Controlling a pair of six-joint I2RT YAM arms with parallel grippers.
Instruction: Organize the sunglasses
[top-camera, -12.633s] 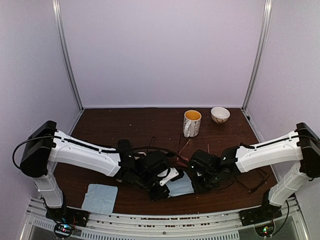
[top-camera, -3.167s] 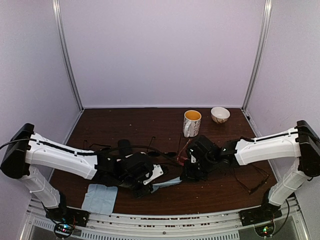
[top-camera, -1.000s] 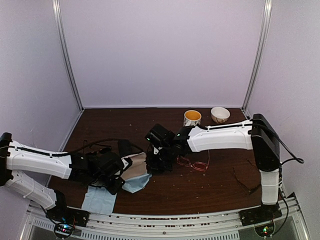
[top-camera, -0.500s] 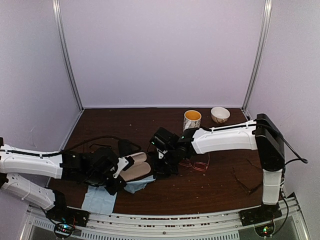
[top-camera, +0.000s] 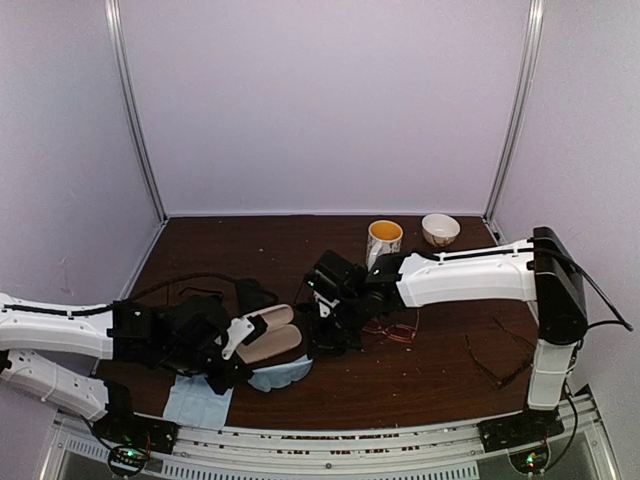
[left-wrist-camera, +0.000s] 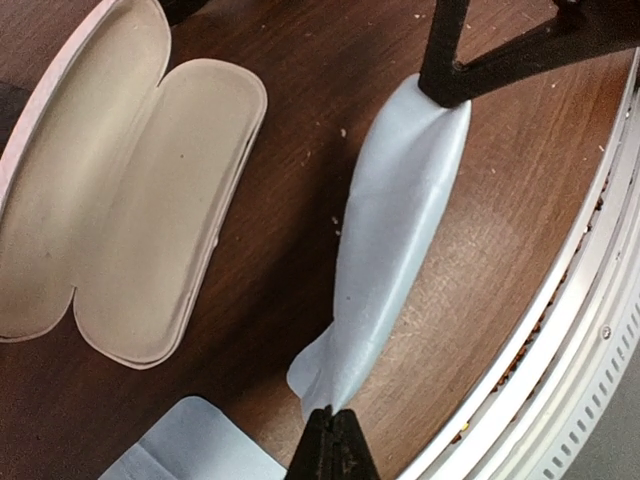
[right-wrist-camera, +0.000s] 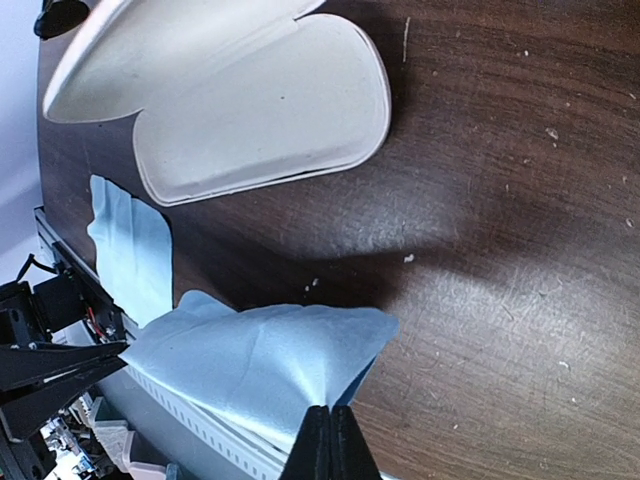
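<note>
A light-blue cloth (top-camera: 283, 372) is stretched between my two grippers, just off the table. My left gripper (left-wrist-camera: 333, 420) is shut on its near corner, and my right gripper (right-wrist-camera: 330, 415) is shut on the opposite end. In the top view the left gripper (top-camera: 243, 378) is left of the cloth and the right gripper (top-camera: 322, 348) is at its right end. The pink-red sunglasses (top-camera: 395, 328) lie right of the right gripper. A thin black-framed pair (top-camera: 495, 362) lies at the far right. No sunglasses are held.
An open pink case (top-camera: 265, 335), empty with its cream lining up, lies just behind the cloth. A second blue cloth (top-camera: 195, 400) lies flat at the near left. A black case (top-camera: 250, 292), a mug (top-camera: 384, 240) and a bowl (top-camera: 440, 229) stand further back.
Both grippers have moved left with the cloth between them, bringing it in front of the open case. The left arm's elbow has swung further left.
</note>
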